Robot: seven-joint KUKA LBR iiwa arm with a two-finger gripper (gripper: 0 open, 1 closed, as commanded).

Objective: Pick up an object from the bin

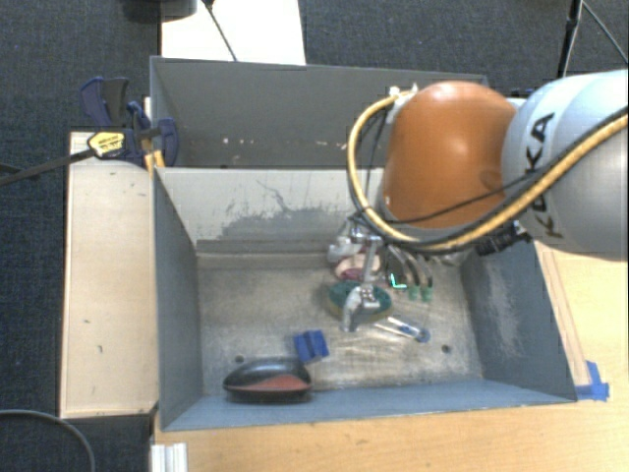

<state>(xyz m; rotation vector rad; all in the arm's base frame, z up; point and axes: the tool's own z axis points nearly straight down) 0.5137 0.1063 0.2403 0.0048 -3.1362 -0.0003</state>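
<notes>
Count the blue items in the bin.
2: a blue block near the front; a blue-tipped clear stick right of the hand. Others may hide under the arm.

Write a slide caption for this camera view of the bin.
Gripper hangs over a green round thing mid-bin; a blue block and a dark oval object lie apart.

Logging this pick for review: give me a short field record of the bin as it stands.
bin: grey metal, few loose things
gripper: low at mid-bin, over a green round thing
beside it: clear stick with a blue tip on the arm's side; pinkish thing behind
front: blue block; black and red oval thing, front left
grasp: cannot tell
</notes>
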